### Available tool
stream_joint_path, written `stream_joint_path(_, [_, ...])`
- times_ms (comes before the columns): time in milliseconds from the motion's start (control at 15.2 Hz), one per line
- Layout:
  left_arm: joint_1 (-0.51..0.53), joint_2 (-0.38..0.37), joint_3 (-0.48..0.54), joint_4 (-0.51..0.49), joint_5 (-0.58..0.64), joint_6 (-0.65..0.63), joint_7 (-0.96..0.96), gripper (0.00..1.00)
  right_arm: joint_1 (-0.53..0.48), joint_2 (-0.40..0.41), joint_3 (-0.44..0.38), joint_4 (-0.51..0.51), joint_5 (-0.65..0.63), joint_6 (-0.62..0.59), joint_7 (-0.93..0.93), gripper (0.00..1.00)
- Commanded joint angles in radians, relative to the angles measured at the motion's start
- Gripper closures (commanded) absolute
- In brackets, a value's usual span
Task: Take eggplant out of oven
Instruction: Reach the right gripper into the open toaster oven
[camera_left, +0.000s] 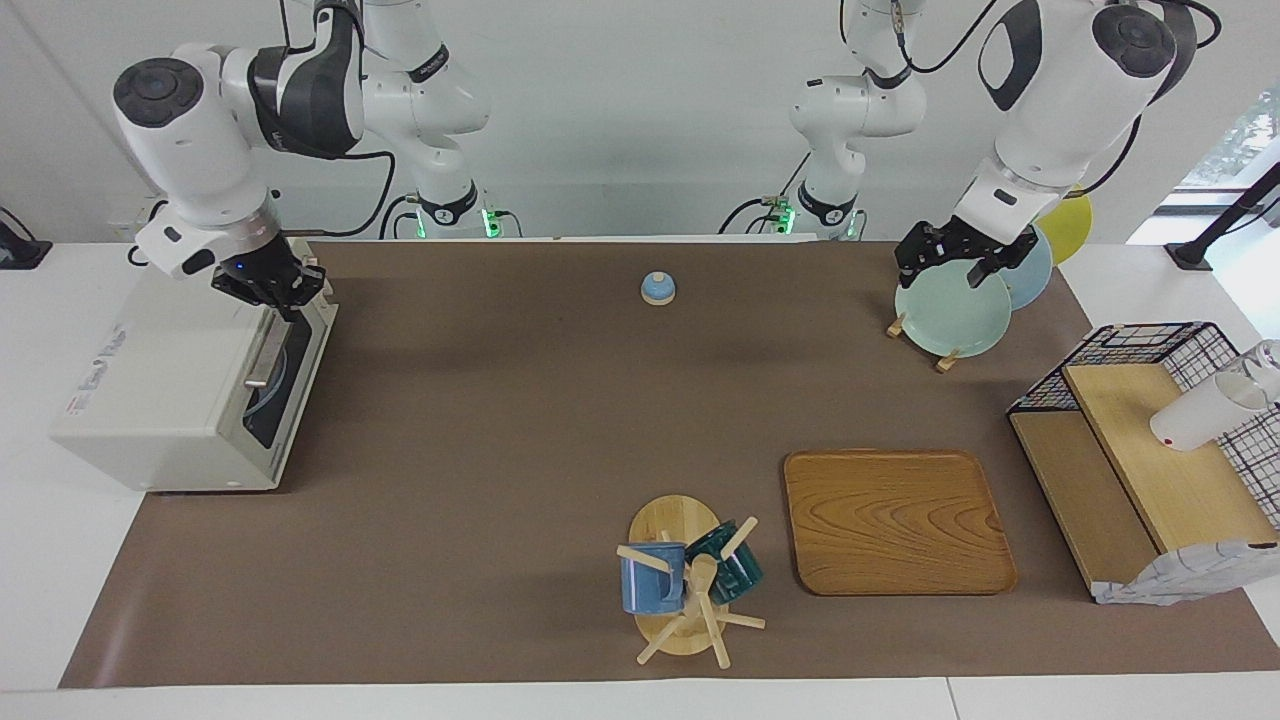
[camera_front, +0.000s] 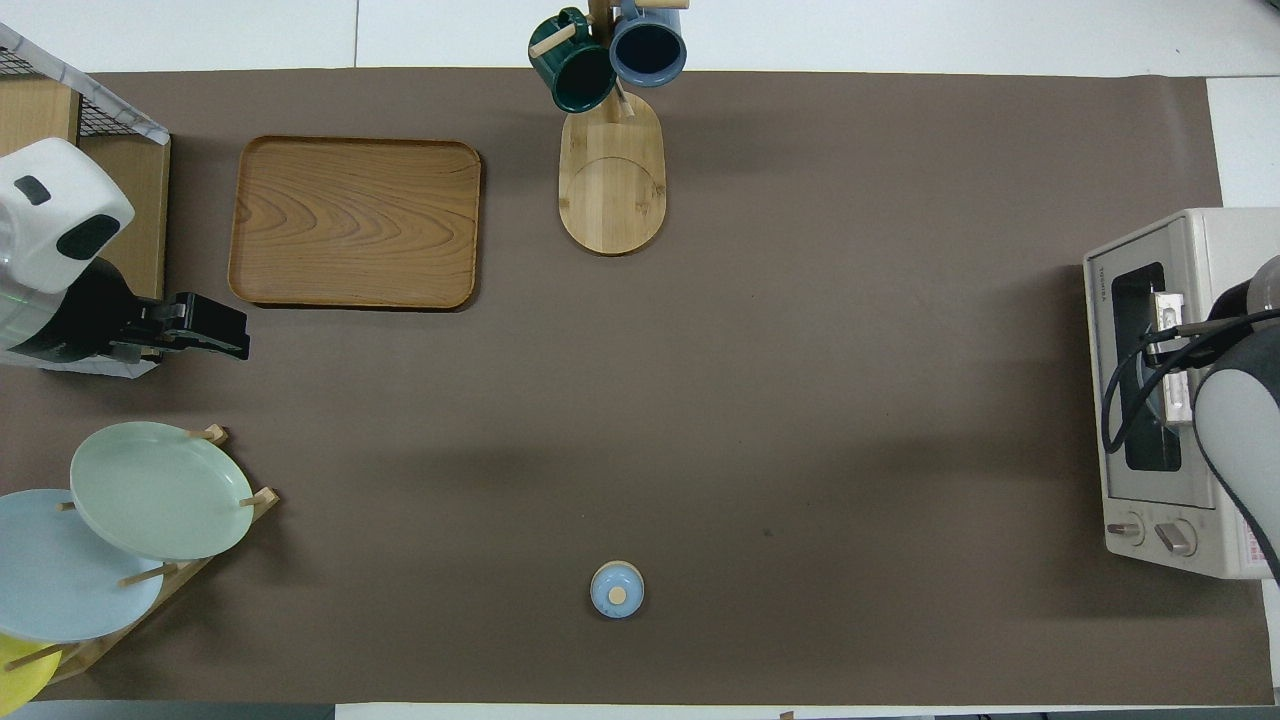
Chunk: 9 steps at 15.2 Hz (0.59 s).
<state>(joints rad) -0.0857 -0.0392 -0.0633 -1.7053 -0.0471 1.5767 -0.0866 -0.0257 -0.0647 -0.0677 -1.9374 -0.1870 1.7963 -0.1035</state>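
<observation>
While brown matting (camera_left: 500, 420) covers the white table (camera_left: 40, 560), right jaws pinch shut, left gape.

My right arm (camera_left: 200, 130) reaches out over the table edge at its own end, wrist bent steeply down, and the right gripper (camera_left: 283, 292) hangs at the top of the oven's front with its fingertips brought together. My left arm (camera_left: 1050, 110) waits above the table corner nearest its base, forearm angled down, with the left gripper (camera_left: 955, 262) hanging there, its fingers spread wide and holding nothing.
</observation>
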Motion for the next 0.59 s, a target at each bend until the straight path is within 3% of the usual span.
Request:
stream_joint_path(0, [-0.002, -0.015, 0.002, -0.002, 0.013, -0.009, -0.007, 0.0, -0.039, -0.026, 0.009, -0.087, -0.042, 0.078, 0.012, 1.0])
stream_joint_path(525, [-0.002, -0.015, 0.002, -0.002, 0.013, -0.009, -0.007, 0.0, -0.059, -0.018, 0.011, -0.121, -0.051, 0.109, -0.061, 1.0])
